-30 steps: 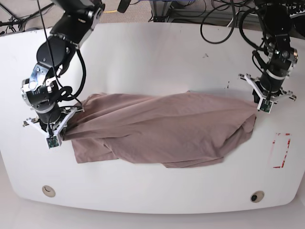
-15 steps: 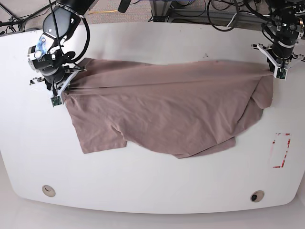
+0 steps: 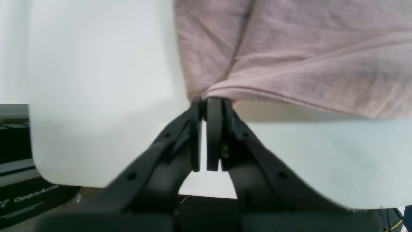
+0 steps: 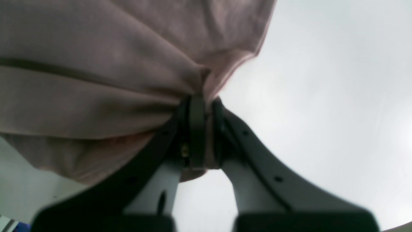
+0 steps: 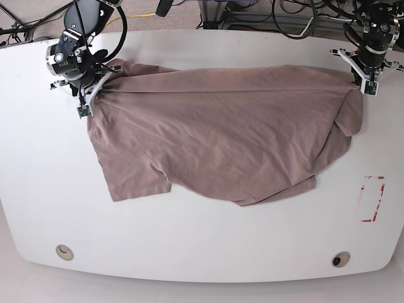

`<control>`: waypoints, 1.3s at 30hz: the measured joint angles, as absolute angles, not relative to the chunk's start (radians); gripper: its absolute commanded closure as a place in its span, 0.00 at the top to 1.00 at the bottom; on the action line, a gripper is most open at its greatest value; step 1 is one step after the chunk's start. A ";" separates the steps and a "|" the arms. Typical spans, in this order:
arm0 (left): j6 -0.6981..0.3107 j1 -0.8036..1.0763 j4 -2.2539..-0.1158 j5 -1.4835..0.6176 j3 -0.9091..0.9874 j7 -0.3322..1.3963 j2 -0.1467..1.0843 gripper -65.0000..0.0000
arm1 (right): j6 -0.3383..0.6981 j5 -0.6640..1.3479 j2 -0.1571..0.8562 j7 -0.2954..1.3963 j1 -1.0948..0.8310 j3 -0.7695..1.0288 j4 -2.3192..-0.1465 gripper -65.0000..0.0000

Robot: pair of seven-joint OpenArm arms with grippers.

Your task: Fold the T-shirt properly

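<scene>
The mauve T-shirt [image 5: 221, 132] lies spread across the white table [image 5: 202, 252], its far edge stretched between my two grippers. At the back right of the base view, my left gripper [image 5: 363, 79] is shut on that corner of the cloth. In the left wrist view its jaws [image 3: 204, 101] pinch a hemmed edge of the T-shirt [image 3: 305, 64]. My right gripper [image 5: 93, 87] is at the back left, shut on a bunched corner. The right wrist view shows cloth [image 4: 96, 80] gathered between its jaws [image 4: 202, 96]. A sleeve lies at the lower left.
A red-outlined rectangle [image 5: 371, 199] is marked on the table at the right. Two round holes [image 5: 63, 252] [image 5: 341, 259] sit near the front edge. Cables [image 5: 290, 19] lie beyond the back edge.
Both grippers have moved toward the back of the table with the cloth still gripped. The T-shirt went from a shorter band stretched between the grippers to a wide, flatter spread.
</scene>
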State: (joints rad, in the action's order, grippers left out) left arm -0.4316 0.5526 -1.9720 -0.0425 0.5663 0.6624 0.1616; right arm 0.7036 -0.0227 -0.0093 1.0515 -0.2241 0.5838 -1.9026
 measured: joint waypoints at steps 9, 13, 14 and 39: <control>-0.431 0.551 -1.972 -0.042 0.569 0.663 0.164 0.01 | 0.700 0.065 -0.039 1.084 -0.288 0.620 -1.903 0.67; -0.430 0.552 -1.972 -0.038 0.570 0.663 0.165 0.01 | 0.699 0.143 -0.036 1.085 -0.318 0.657 -1.903 0.70; -0.430 0.552 -1.972 -0.038 0.569 0.664 0.165 0.01 | 0.699 0.158 -0.035 1.087 -0.321 0.661 -1.903 0.71; -0.430 0.551 -1.972 -0.038 0.569 0.665 0.165 0.01 | 0.701 0.810 0.053 1.182 -0.246 0.845 -1.611 0.71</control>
